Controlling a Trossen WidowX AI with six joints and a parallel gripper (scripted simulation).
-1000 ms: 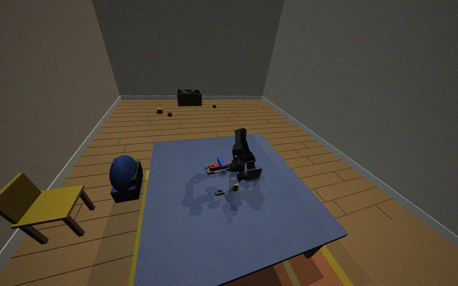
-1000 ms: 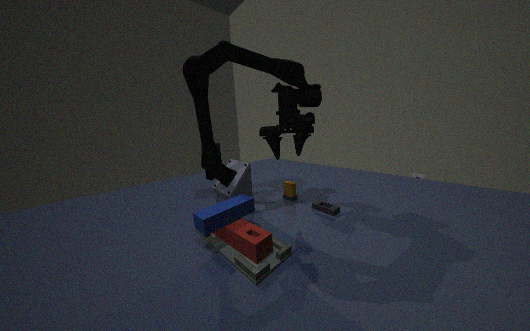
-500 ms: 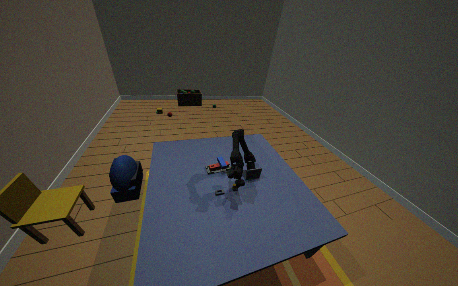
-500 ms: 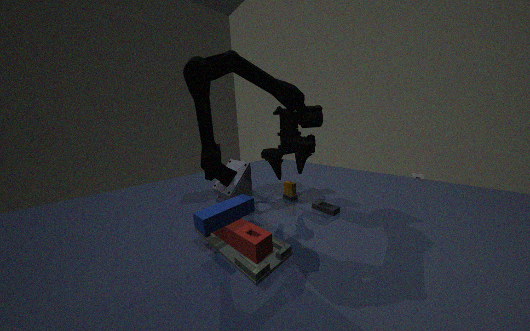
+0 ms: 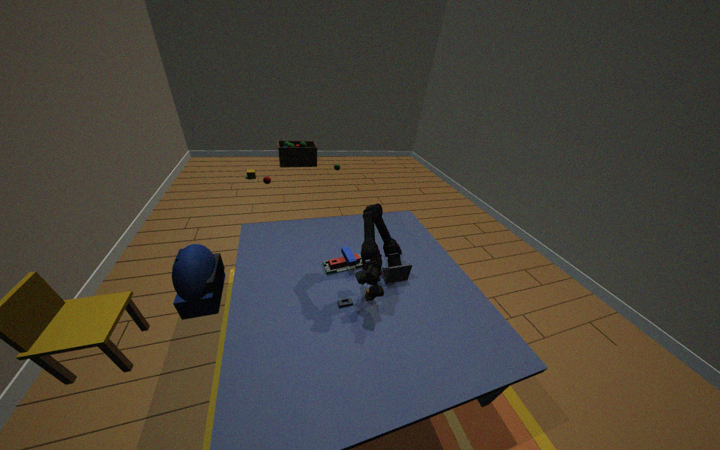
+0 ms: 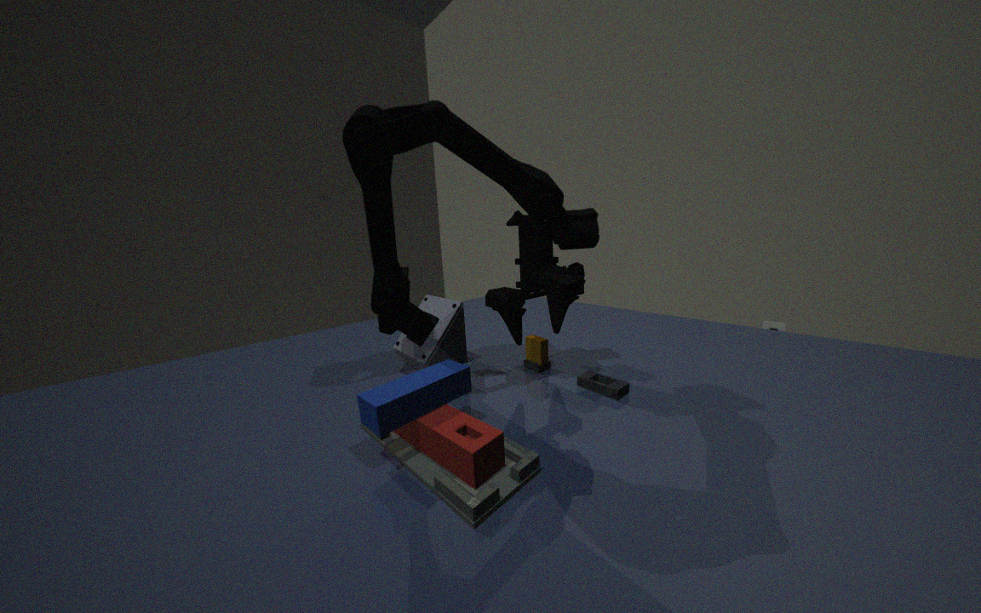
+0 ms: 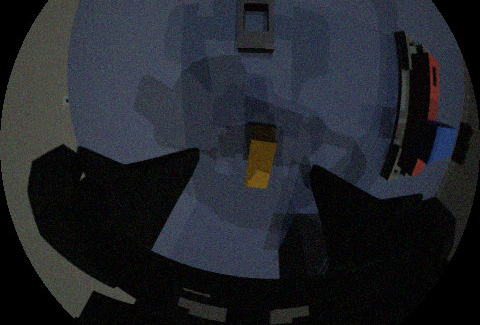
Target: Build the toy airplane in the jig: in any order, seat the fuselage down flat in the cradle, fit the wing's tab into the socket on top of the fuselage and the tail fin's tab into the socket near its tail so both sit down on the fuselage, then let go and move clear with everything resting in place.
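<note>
The red fuselage (image 5: 335, 262) (image 6: 440, 442) (image 7: 433, 100) lies in the grey cradle (image 6: 473, 503); whether it sits fully flat is hard to tell. The blue wing (image 5: 348, 255) (image 6: 414, 393) (image 7: 443, 144) lies across its top; its tab is hidden. The tail socket (image 6: 467, 430) is empty. The orange tail fin (image 6: 536, 349) (image 7: 261, 162) stands upright in a small dark holder (image 6: 536, 365). My gripper (image 6: 537, 337) (image 7: 256, 162) is open and empty, pointing down just above the fin, which shows between its fingertips in the wrist view.
A dark block with a rectangular opening (image 5: 344, 302) (image 6: 603, 390) (image 7: 255, 45) lies on the blue table (image 5: 295, 358) near the fin. The arm's slanted base mount (image 5: 397, 273) (image 6: 440, 323) stands behind the cradle in the exterior view.
</note>
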